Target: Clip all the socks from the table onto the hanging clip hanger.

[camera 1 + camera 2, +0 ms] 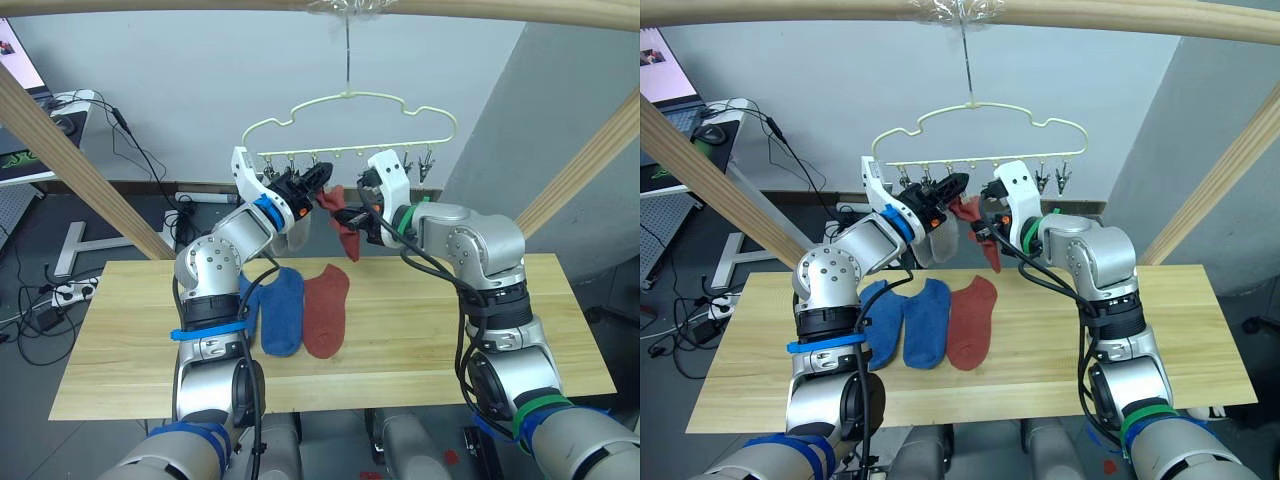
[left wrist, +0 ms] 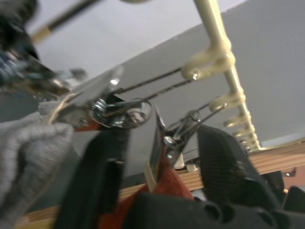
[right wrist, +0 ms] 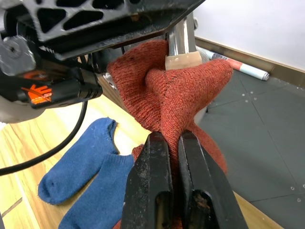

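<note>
The light wooden table (image 1: 420, 340), its grain running lengthwise, carries three flat ankle socks of soft knit near the middle of its far half: two blue socks (image 1: 283, 310) overlapping side by side, cuffs toward the far edge, and just to their right a rust-red sock on the table (image 1: 327, 310) touching the nearer blue one. Above the far edge, a pale-yellow wire clip hanger (image 1: 350, 115) with a cloud-shaped outline hangs by its hook from a round wooden pole (image 1: 420, 8), a row of small metal clips (image 1: 425, 160) dangling from its lower bar. A light grey sock (image 1: 937, 238) hangs from one of the clips on the left part of the row. A second rust-red sock (image 3: 181, 102), ribbed and bunched, is held up just under the row; the right gripper (image 3: 172, 157) pinches its fabric tightly between both black fingers, and its top fold touches a clip's tan pad. The left gripper (image 2: 157, 162) straddles a shiny metal clip (image 2: 159, 138), its fingers opening around it right over the red fabric. The left gripper's body bears an orange logo that cannot be read.
</note>
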You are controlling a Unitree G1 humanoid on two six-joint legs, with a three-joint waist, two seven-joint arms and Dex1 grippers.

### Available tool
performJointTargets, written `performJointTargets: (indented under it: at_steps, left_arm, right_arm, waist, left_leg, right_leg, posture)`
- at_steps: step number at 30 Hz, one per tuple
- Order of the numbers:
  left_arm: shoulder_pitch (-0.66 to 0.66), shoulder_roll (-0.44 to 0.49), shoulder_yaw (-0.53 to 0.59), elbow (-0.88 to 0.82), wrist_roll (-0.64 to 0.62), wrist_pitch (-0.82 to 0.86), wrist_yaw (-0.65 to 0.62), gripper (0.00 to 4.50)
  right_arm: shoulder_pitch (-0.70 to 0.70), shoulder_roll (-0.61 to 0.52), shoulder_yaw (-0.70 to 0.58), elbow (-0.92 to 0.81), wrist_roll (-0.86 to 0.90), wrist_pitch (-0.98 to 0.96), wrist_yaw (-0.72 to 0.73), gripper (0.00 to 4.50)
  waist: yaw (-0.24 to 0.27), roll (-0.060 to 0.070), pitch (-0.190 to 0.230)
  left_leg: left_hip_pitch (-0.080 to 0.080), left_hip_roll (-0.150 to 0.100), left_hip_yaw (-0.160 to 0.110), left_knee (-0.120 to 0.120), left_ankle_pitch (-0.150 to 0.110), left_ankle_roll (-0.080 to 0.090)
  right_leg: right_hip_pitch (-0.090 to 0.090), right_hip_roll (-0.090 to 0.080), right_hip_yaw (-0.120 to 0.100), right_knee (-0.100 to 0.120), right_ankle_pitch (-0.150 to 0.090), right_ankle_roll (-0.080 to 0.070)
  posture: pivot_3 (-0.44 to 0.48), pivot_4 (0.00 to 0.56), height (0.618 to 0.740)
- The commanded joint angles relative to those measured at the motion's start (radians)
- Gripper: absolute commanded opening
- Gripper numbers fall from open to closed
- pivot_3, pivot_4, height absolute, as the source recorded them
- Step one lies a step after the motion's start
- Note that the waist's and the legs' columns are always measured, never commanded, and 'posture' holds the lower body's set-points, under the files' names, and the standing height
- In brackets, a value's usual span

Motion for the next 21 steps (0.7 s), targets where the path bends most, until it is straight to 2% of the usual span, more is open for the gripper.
performJointTargets:
  at_steps: [1, 3, 4, 5, 6, 7, 10, 14, 16, 21]
  left_arm:
    - [-0.008, -0.003, 0.008, -0.060, -0.070, 0.034, -0.019, 2.56]
    - [-0.002, 0.005, 0.010, -0.079, -0.101, 0.057, -0.028, 2.56]
    - [0.005, 0.017, 0.005, -0.097, -0.113, 0.072, -0.038, 2.58]
    - [0.012, 0.027, 0.000, -0.112, -0.121, 0.081, -0.047, 2.58]
    - [0.021, 0.044, -0.005, -0.129, -0.125, 0.091, -0.056, 2.58]
    - [0.033, 0.067, -0.015, -0.149, -0.125, 0.102, -0.072, 2.58]
    - [0.071, 0.133, -0.037, -0.202, -0.123, 0.121, -0.114, 2.58]
    - [0.168, 0.280, -0.102, -0.311, -0.070, 0.096, -0.233, 2.58]
    - [0.217, 0.350, -0.133, -0.356, -0.045, 0.072, -0.297, 2.58]
    - [0.310, 0.452, -0.145, -0.439, -0.035, 0.035, -0.403, 2.58]
  right_arm:
    - [-0.025, 0.004, -0.006, -0.021, 0.027, -0.018, -0.004, 0.00]
    - [-0.016, 0.004, -0.004, -0.027, 0.027, -0.017, -0.006, 0.00]
    - [-0.010, 0.003, 0.000, -0.032, 0.027, -0.017, -0.007, 0.56]
    - [-0.005, 0.001, 0.003, -0.038, 0.028, -0.016, -0.006, 0.78]
    - [0.000, 0.001, 0.005, -0.043, 0.029, -0.015, -0.007, 1.21]
    - [0.005, 0.001, 0.007, -0.049, 0.029, -0.013, -0.008, 1.42]
    - [0.024, -0.004, 0.012, -0.066, 0.031, -0.010, -0.014, 2.46]
    - [0.083, -0.009, 0.021, -0.139, 0.037, 0.014, -0.035, 3.83]
    - [0.114, -0.013, 0.021, -0.188, 0.043, 0.033, -0.049, 3.83]
    - [0.182, -0.036, 0.026, -0.319, 0.049, 0.073, -0.091, 3.83]
  waist:
    - [0.000, 0.000, 0.000]
    - [0.000, 0.000, 0.000]
    - [0.000, 0.000, 0.000]
    - [-0.001, 0.000, 0.000]
    - [-0.001, 0.000, 0.000]
    - [-0.001, 0.000, 0.000]
    - [-0.001, 0.000, 0.000]
    - [0.004, 0.000, 0.000]
    - [0.009, 0.000, 0.000]
    - [0.030, 0.000, -0.001]
  left_leg:
    - [0.000, 0.000, 0.000, 0.000, 0.000, 0.000]
    - [0.000, 0.000, 0.000, 0.000, 0.000, 0.000]
    - [0.000, 0.000, 0.000, 0.000, 0.000, 0.000]
    - [0.000, 0.000, 0.000, 0.000, 0.000, 0.000]
    - [0.000, 0.000, 0.000, 0.000, 0.000, 0.000]
    - [0.000, 0.000, 0.000, 0.000, 0.000, 0.000]
    - [0.000, 0.001, -0.001, -0.001, 0.000, 0.000]
    - [0.000, 0.001, -0.001, -0.001, 0.000, 0.000]
    - [0.000, 0.001, -0.001, -0.002, 0.000, -0.001]
    - [0.000, 0.001, -0.002, -0.003, 0.000, -0.001]
  right_leg:
    - [0.000, 0.000, 0.000, 0.000, 0.000, 0.000]
    - [0.000, 0.000, 0.000, 0.000, 0.000, 0.000]
    - [0.000, 0.000, 0.000, 0.000, 0.000, 0.000]
    - [0.000, 0.000, 0.000, 0.000, 0.000, 0.000]
    - [0.000, 0.000, 0.000, 0.000, 0.000, 0.000]
    - [0.000, 0.000, 0.000, 0.000, 0.000, 0.000]
    - [0.000, 0.000, -0.001, 0.000, 0.000, 0.000]
    - [0.000, 0.000, -0.001, 0.000, 0.000, 0.000]
    - [0.000, 0.000, -0.001, 0.000, 0.000, 0.000]
    - [-0.001, 0.000, -0.002, 0.000, 0.000, 0.000]
  posture:
    - [-0.044, 0.227, 0.740]
    - [-0.038, 0.225, 0.740]
    - [-0.034, 0.223, 0.740]
    - [-0.030, 0.222, 0.740]
    - [-0.030, 0.222, 0.740]
    - [-0.021, 0.219, 0.740]
    - [-0.003, 0.215, 0.740]
    - [0.049, 0.201, 0.740]
    - [0.069, 0.196, 0.740]
    - [0.115, 0.186, 0.740]
